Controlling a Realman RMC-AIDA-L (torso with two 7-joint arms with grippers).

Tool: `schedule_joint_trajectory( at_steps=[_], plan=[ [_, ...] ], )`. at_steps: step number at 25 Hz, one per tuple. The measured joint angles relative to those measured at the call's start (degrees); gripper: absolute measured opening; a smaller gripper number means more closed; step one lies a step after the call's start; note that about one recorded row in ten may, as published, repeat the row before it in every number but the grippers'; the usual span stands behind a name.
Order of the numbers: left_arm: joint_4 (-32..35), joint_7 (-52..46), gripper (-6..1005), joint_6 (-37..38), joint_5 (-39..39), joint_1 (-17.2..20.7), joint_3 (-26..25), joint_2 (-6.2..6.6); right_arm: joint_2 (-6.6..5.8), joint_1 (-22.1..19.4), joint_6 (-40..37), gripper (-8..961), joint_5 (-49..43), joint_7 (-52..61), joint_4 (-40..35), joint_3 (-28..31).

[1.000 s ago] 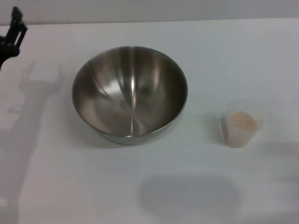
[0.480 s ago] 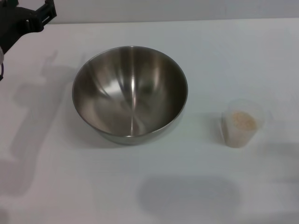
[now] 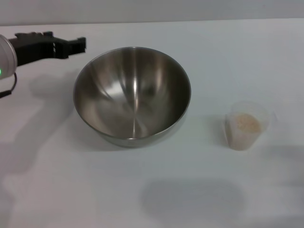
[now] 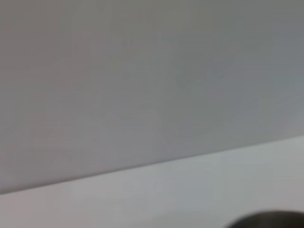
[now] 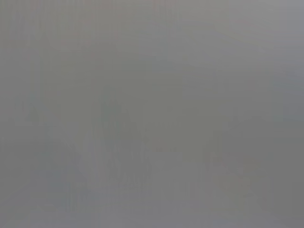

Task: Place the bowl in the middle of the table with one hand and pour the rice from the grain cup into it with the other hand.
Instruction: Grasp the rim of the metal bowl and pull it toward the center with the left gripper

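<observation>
Left tool [image 3: 78,45] just beside bowl [image 3: 132,95] rim, finger state unclear, cup [image 3: 247,124] well apart

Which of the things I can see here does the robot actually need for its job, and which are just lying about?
Needed for the job:
bowl, standing empty
cup, to the right of the bowl and apart from it
rice, inside the cup
table, which carries both
left gripper, by the bowl's far left rim

Just lying about:
nothing that shows in these views

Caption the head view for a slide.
Left gripper reaches toward the empty bowl on the table; the grain cup of rice waits to its right.
</observation>
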Motion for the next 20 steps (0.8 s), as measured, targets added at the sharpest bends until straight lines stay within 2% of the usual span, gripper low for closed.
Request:
schedule_joint_trajectory(
  at_steps=[5, 20],
  plan=[
    [2.9, 4.5, 830, -0.6, -1.4, -0.2, 1.2, -0.12, 0.0, 0.0, 0.2, 772, 0.0, 0.0, 0.0, 0.0],
    [8.7, 5.8, 830, 1.7, -1.1, -1.9, 2.8, -0.19, 0.0, 0.1, 0.4, 772, 0.0, 0.0, 0.0, -0.1]
  ],
)
